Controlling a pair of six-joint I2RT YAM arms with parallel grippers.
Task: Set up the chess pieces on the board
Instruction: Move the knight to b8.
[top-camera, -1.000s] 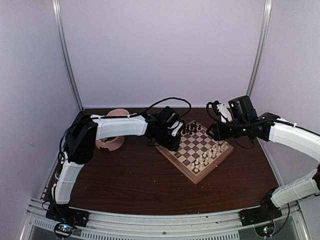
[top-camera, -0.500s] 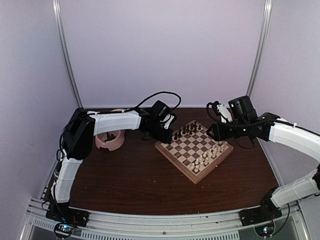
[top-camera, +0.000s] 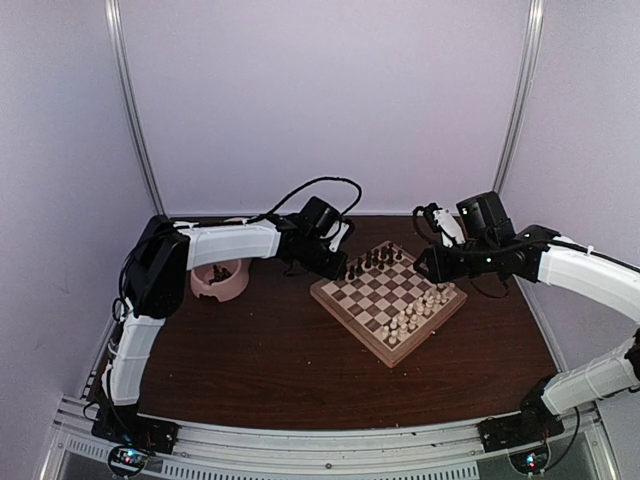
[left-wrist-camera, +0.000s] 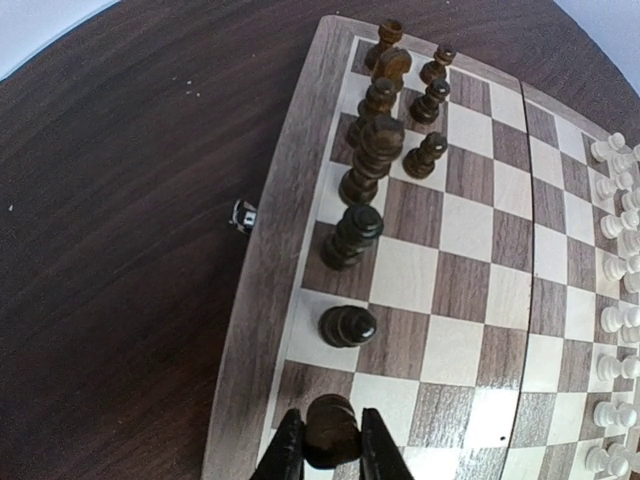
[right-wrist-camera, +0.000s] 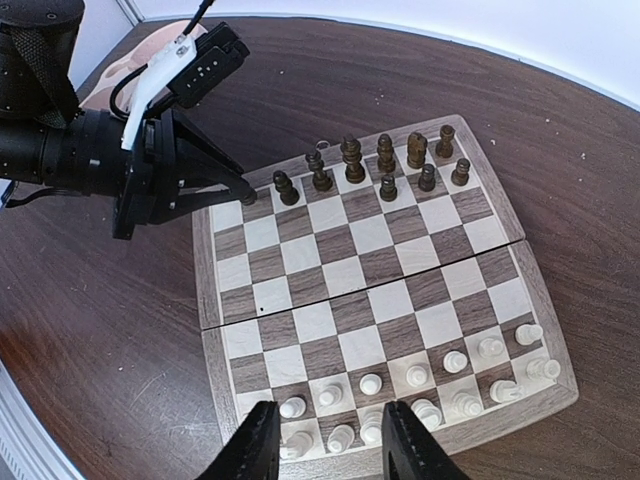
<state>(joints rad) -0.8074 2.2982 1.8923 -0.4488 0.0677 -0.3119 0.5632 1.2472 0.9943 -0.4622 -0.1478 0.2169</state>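
Left gripper (left-wrist-camera: 331, 418) clamped on dark piece (left-wrist-camera: 330, 442), low over the board (left-wrist-camera: 262, 300), next-to-end back-row square.
My worry: a skewed release tips it into the neighbour piece (left-wrist-camera: 347, 325); right gripper (right-wrist-camera: 328, 445) part open, empty, over cream chessmen (right-wrist-camera: 417, 375).

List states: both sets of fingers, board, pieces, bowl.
Left fingers: shut on a dark piece, over the square next to the board's corner square.
Right fingers: open, empty, above the pale rows.
Board: unfolded flat on the table.
Dark pieces: upright, their two rows partly filled.
Pale pieces: upright, in two rows along the opposite edge.
Pink bowl: upright; dark contents, unclear.
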